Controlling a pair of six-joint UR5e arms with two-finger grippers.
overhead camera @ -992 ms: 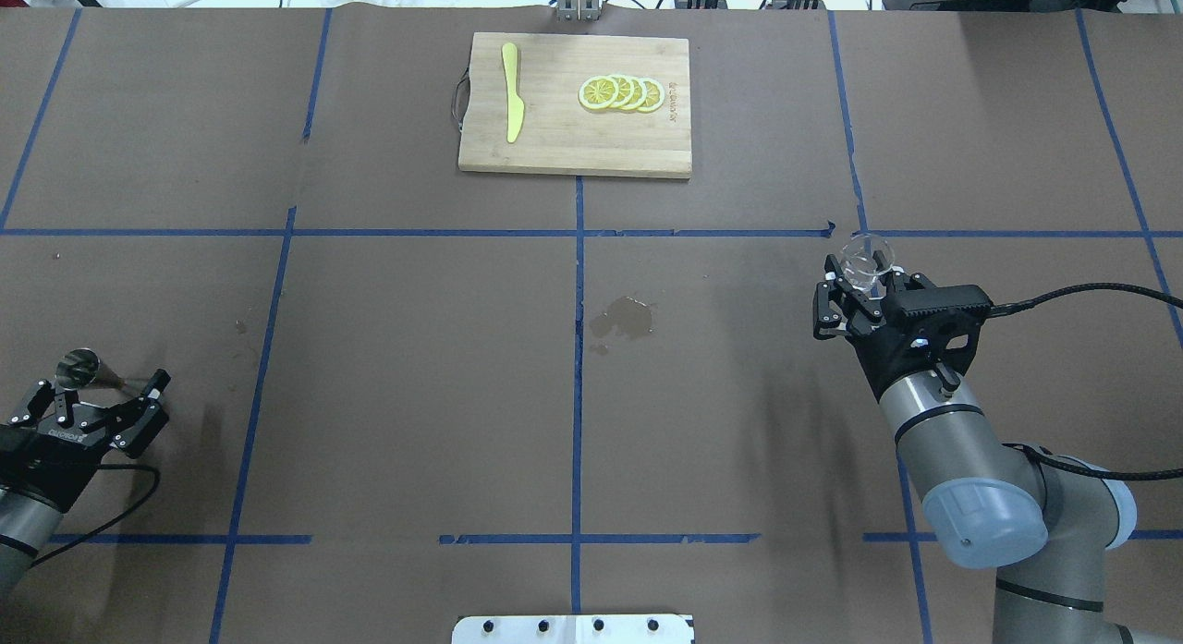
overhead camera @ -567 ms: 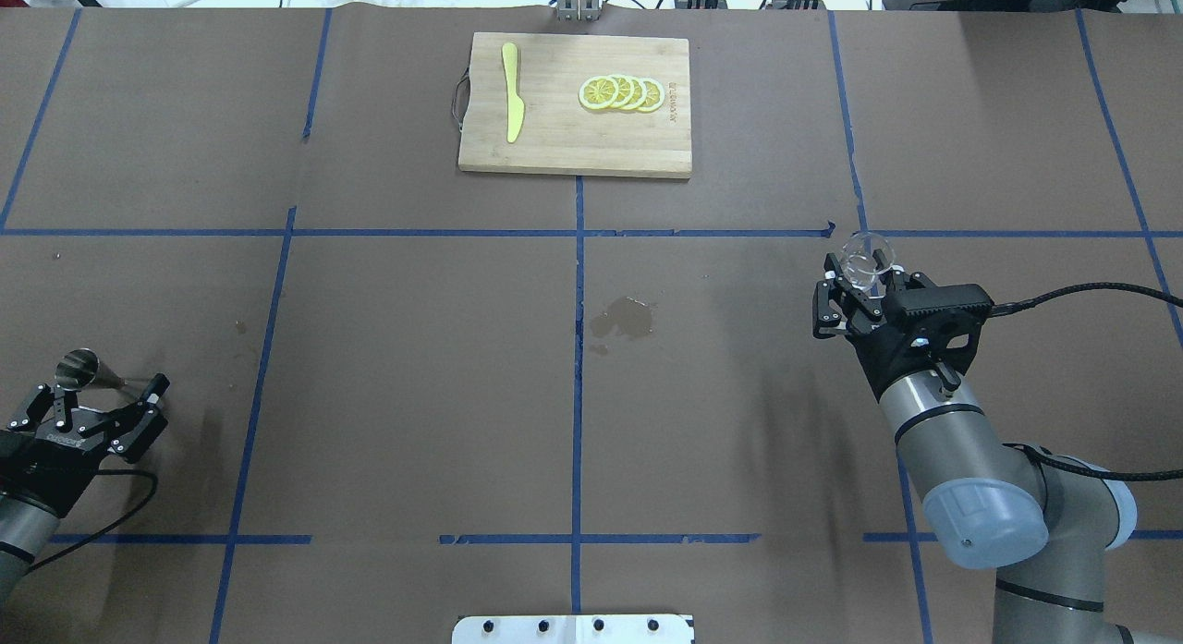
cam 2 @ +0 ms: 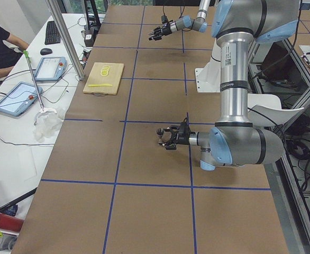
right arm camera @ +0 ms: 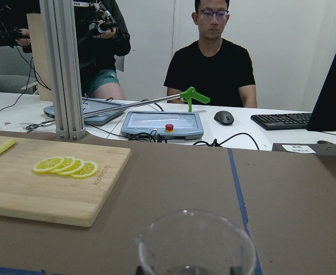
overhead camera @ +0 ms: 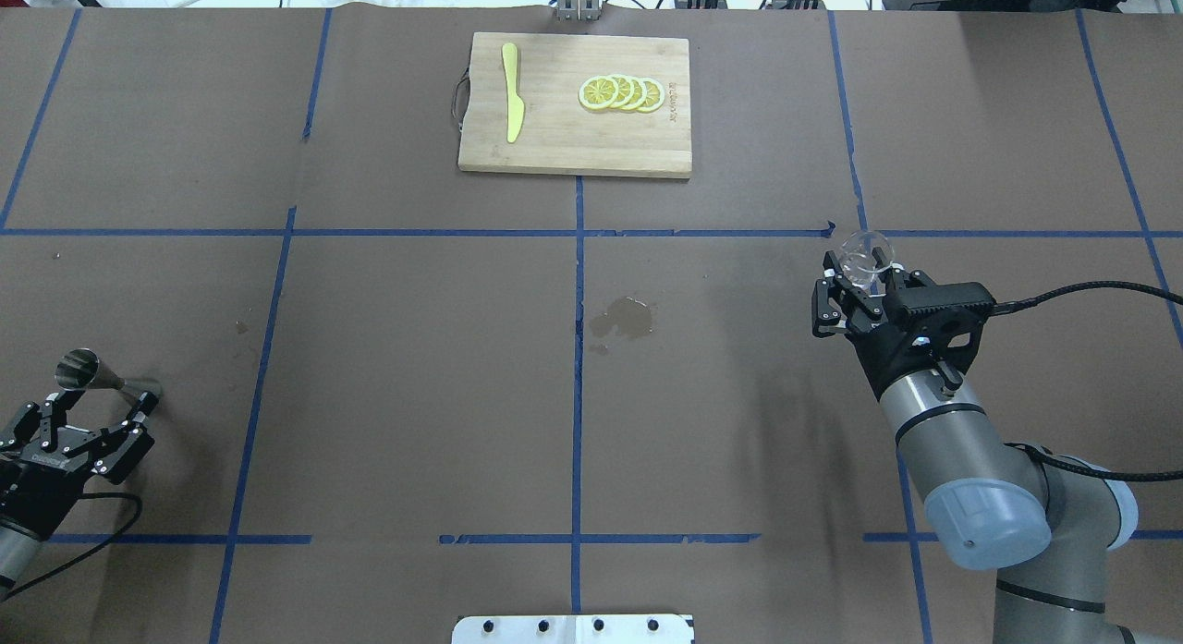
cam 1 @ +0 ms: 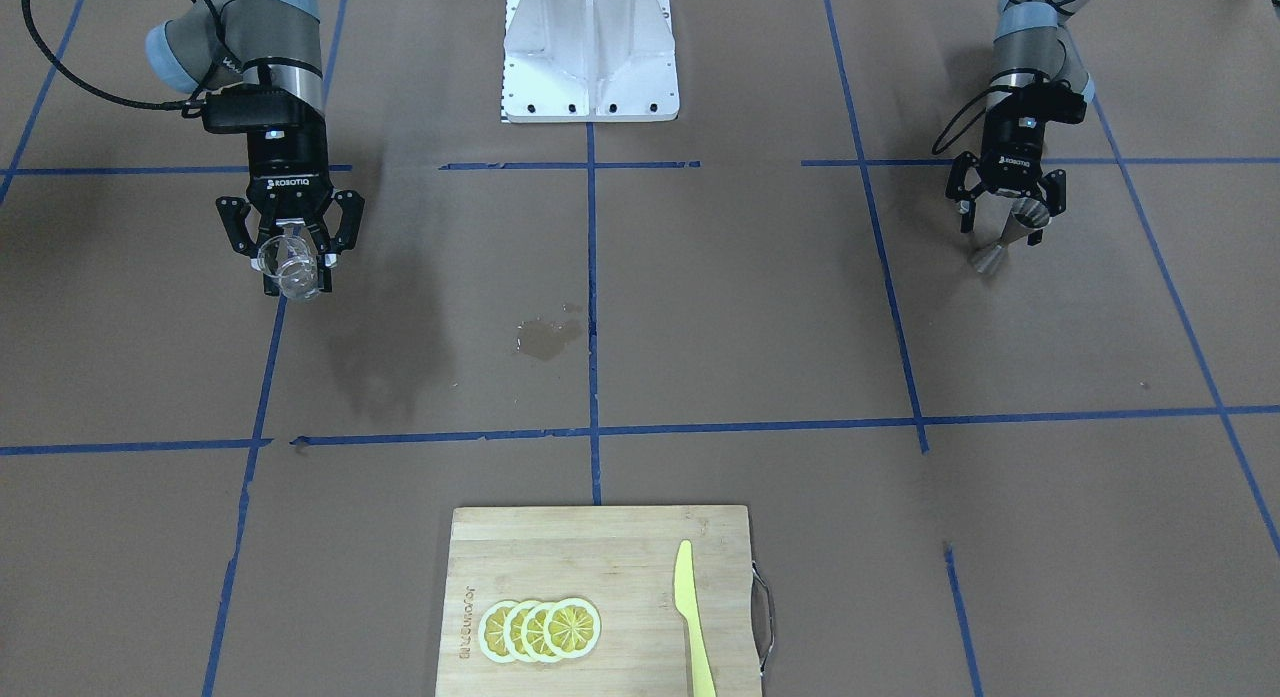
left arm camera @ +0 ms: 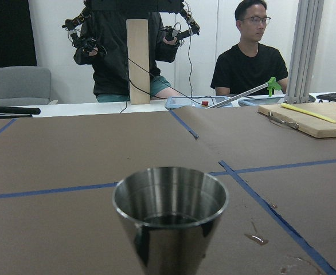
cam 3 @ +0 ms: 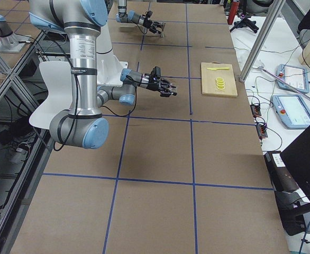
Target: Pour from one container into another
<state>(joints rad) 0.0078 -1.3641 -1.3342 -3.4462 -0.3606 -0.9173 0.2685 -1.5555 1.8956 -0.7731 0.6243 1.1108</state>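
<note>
Clear rounded cup (cam 1: 291, 266), hourglass steel jigger (cam 1: 1004, 241)

Grey jigger (overhead camera: 79, 369), seemingly clear cup (overhead camera: 867, 256), blue-gridded brown table (overhead camera: 416, 348).

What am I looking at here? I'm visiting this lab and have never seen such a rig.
It is a robot with two arms at a table covered in brown paper and marked with blue tape lines. One picture looks down from behind the robot. One faces it from across the table, so the sides swap. Two look along the table from its ends, and two come from cameras on the wrists. The right gripper holds a clear glass cup off the table. The left gripper is open; the steel jigger appears to stand on the table just ahead of it, not gripped. At the far side lies a cutting board with lemon slices and a yellow knife. A small wet stain marks the middle. The job is pouring from cup to jigger.
</note>
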